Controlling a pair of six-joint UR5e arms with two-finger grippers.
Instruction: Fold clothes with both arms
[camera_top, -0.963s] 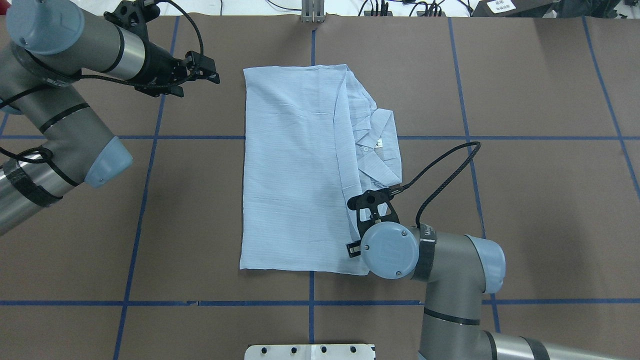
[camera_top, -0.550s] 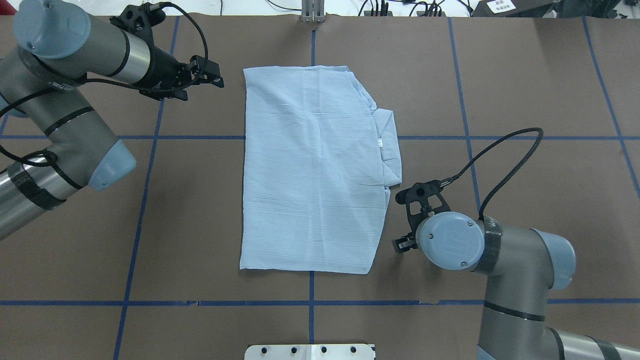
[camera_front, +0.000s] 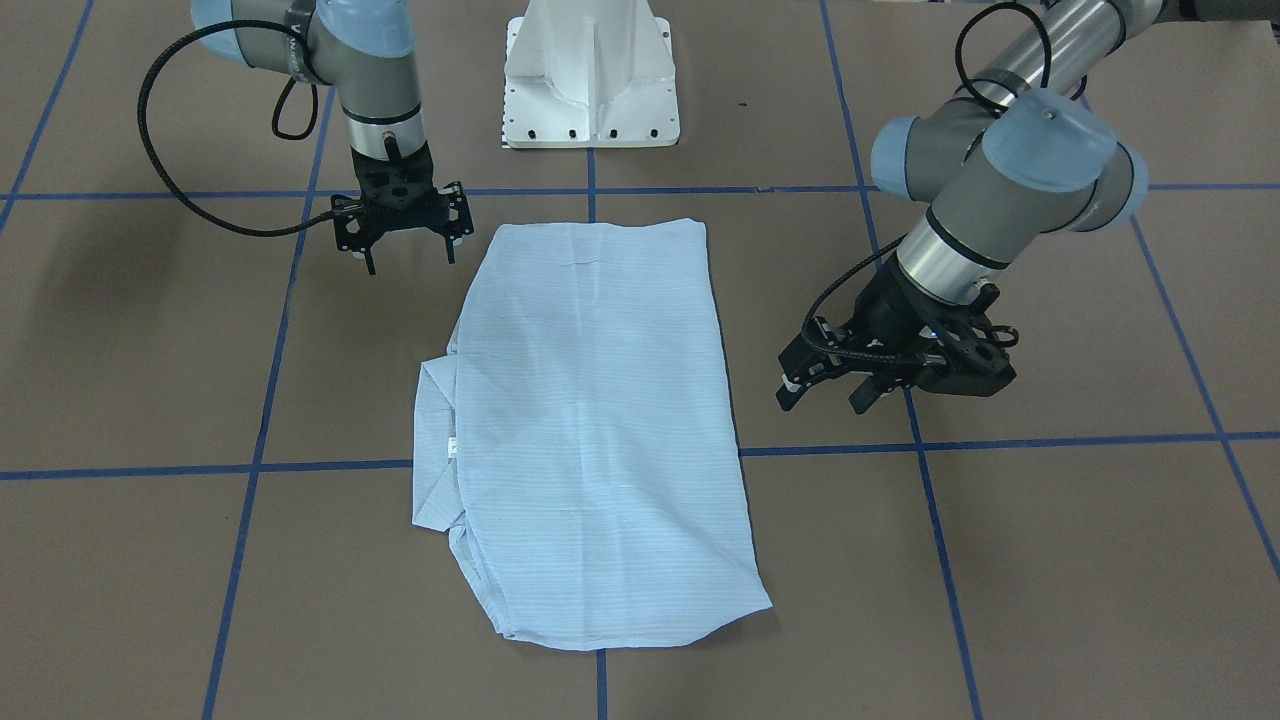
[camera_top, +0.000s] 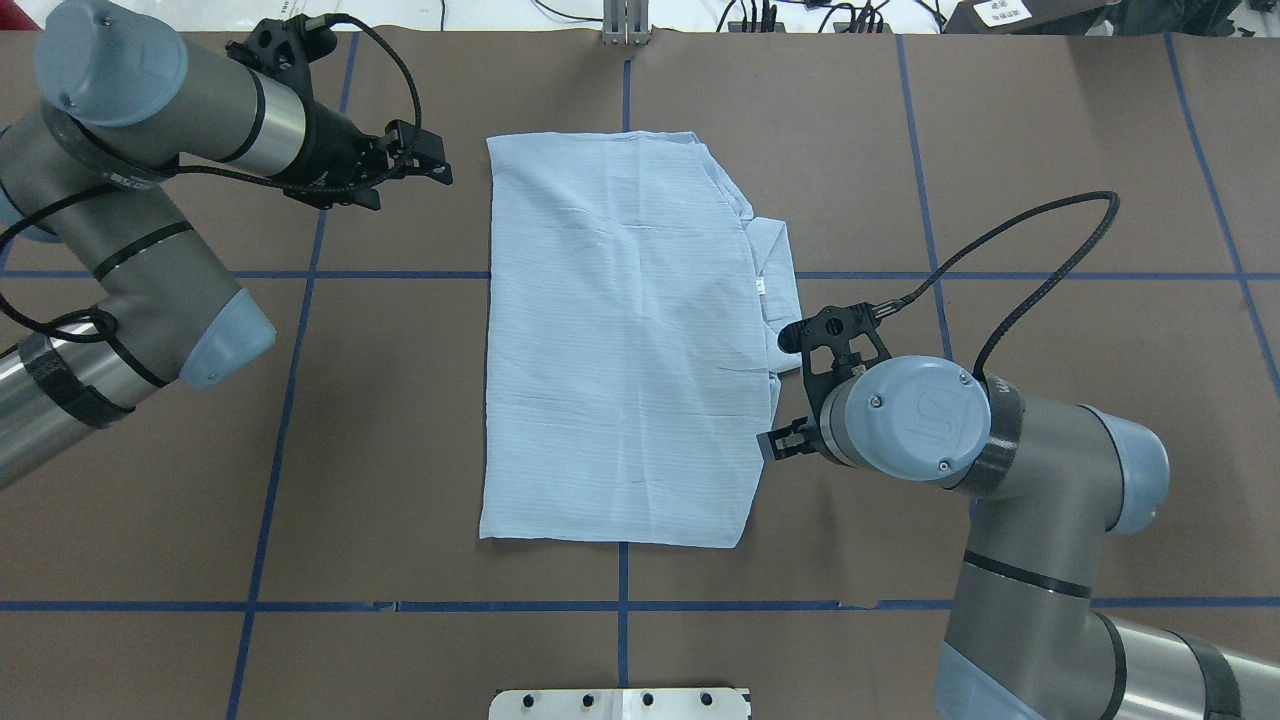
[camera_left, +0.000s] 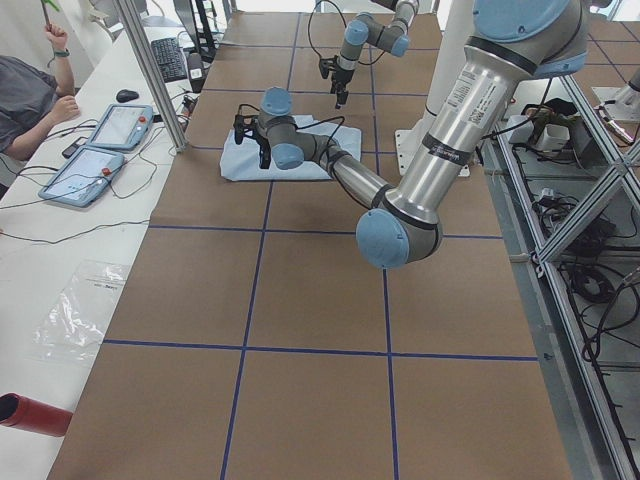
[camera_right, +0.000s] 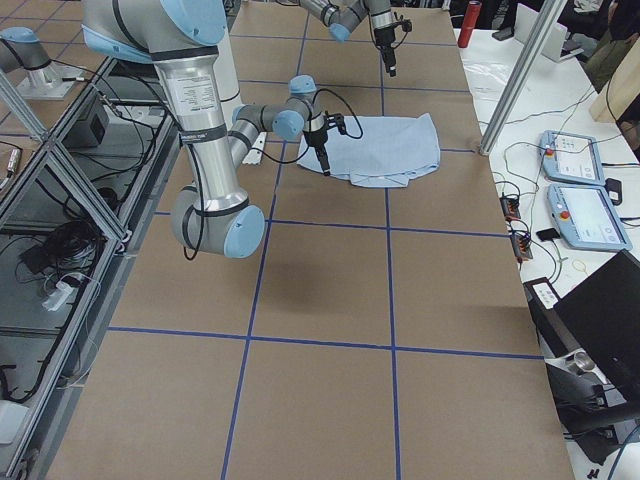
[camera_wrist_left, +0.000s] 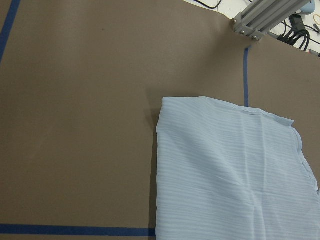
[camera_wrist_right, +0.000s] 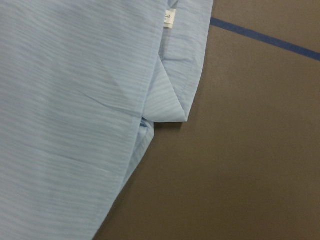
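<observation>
— What are the two claws doing?

— The left claw (camera_top: 428, 162) is spread wide with nothing in it. Seen from overhead, it hangs off the shirt's far corner at about 10 o'clock from the shirt's middle, fingers pointing toward the cloth but clear of it. The right claw (camera_front: 410, 256) is also spread wide and empty, fingers pointing down. In the overhead view it sits at about 4 o'clock, just beside the shirt's edge, mostly hidden under its own wrist.

— And the shirt?

— The pale blue shirt (camera_top: 620, 340) lies flat in the middle of the surface (camera_top: 1050, 150), folded into a long rectangle with its plain side up. The collar (camera_top: 780, 300) sticks out from under the fold at 3 o'clock, with the small white label (camera_wrist_right: 170, 17) at the fold's edge.

— What's around it?

— A brown surface crossed by blue tape lines (camera_top: 400, 275); one runs under the shirt from 9 to 3 o'clock. The white base (camera_front: 592, 75) stands at 12 o'clock in the front view.
</observation>
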